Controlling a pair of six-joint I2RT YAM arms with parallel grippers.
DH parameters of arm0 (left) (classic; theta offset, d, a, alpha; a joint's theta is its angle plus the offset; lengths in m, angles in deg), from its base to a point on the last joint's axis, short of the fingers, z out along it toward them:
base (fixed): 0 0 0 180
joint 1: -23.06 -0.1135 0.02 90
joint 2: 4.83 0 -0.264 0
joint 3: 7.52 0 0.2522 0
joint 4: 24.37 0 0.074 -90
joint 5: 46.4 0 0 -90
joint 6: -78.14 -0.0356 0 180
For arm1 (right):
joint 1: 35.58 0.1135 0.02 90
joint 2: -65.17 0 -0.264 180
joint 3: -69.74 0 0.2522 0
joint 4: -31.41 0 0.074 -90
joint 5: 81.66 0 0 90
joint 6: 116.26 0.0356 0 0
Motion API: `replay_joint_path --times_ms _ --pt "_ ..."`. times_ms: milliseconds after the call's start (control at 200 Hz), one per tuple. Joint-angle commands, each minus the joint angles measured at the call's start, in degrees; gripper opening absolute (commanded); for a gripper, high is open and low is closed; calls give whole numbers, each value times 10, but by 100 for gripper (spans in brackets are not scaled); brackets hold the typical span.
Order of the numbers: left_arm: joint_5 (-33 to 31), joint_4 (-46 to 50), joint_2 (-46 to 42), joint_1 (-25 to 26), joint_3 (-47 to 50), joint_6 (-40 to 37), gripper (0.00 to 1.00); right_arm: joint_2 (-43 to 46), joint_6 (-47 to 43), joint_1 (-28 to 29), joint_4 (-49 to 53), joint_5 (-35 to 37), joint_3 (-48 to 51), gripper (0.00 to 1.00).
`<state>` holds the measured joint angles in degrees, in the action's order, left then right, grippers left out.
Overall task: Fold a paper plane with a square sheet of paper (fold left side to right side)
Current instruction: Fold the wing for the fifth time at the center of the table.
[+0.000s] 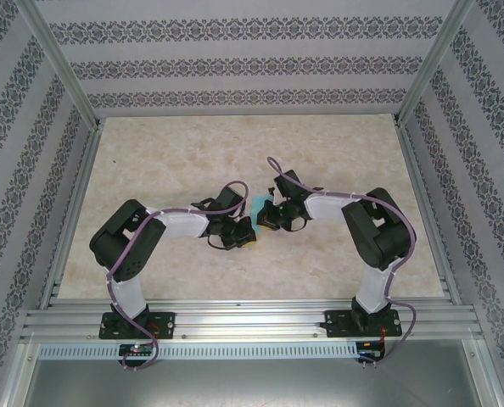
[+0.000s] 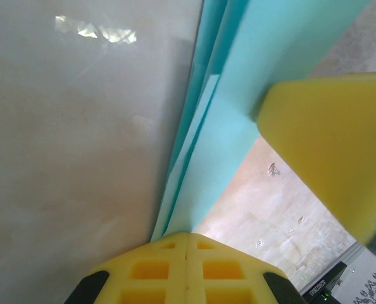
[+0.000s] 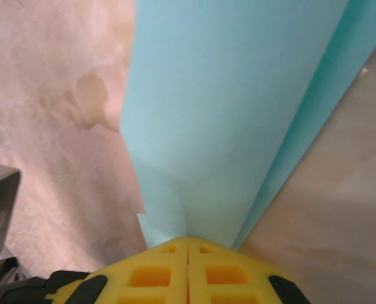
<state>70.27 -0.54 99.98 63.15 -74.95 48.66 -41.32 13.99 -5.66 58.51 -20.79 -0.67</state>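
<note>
Presently, the left gripper is clamped tight on the part-folded paper plane, which sits mid-scene between the 2 grippers. The right gripper is likewise pinched onto it. Risks: opposing pulls could tear the paper, and 1 early release could let the layers spring open.

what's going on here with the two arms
The two arms meet over the middle of the table. The left gripper and the right gripper are each shut on the same piece of turquoise paper, which shows several folded layers along one edge. It looks like mid-fold work on a paper plane.
</note>
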Motion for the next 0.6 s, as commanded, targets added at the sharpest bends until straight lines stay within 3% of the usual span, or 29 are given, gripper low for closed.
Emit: replay_joint_path --times_ms 0,595 --pt "-25 52 39 1 29 7 0 -17 -37 3 32 49 -24 8" --pt "-11 30 40 -5 54 13 0 -42 -107 -21 87 101 -85 9"
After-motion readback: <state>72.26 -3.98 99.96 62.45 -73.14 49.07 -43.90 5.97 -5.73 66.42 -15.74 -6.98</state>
